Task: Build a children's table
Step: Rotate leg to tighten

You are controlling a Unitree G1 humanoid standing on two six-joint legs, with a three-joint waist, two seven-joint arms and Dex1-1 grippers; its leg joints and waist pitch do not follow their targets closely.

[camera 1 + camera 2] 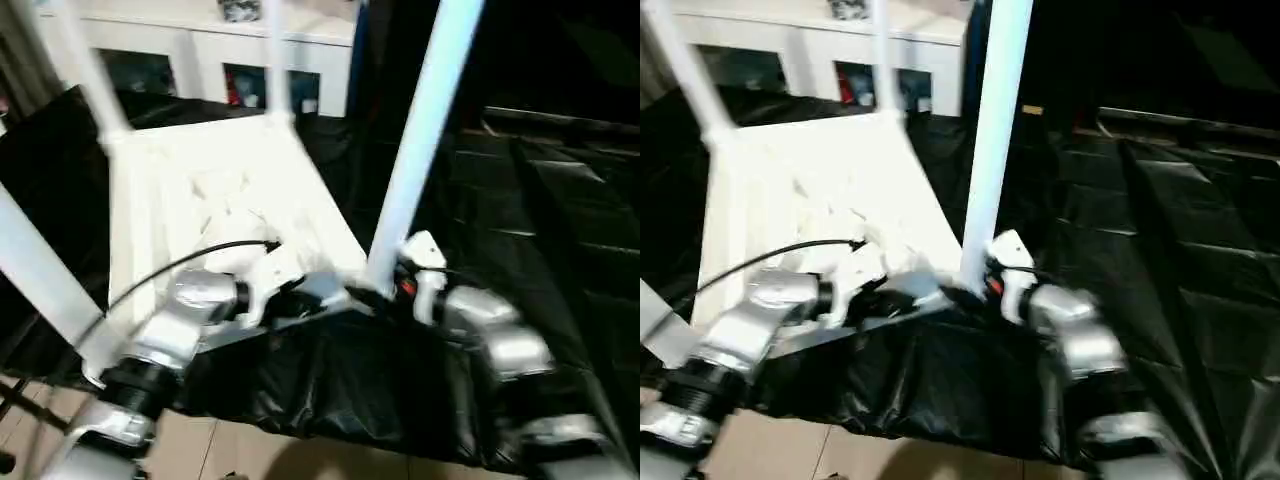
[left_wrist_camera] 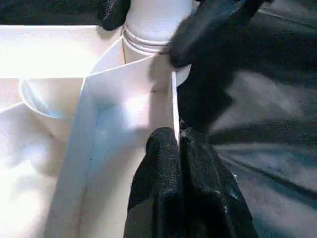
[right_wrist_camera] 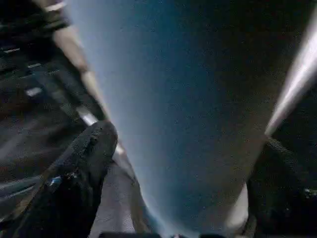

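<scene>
The children's table lies upside down, its white ribbed top (image 1: 200, 200) resting on the black sheet. Three legs (image 1: 90, 60) (image 1: 275, 60) (image 1: 40, 280) rise from its corners. A fourth leg (image 1: 420, 130) stands in the near right corner socket (image 2: 148, 44). My right gripper (image 3: 190, 144) is open around the base of that leg, one black finger (image 3: 84, 168) on each side. My left gripper (image 2: 178, 148) is shut on the thin rim of the top (image 2: 174, 99), right beside the same socket.
The big table covered in black sheeting (image 1: 540, 200) stretches away to the right, its front edge just below my wrists. A white cabinet with glass doors (image 1: 200, 60) stands behind. Tiled floor (image 1: 250, 450) shows in front.
</scene>
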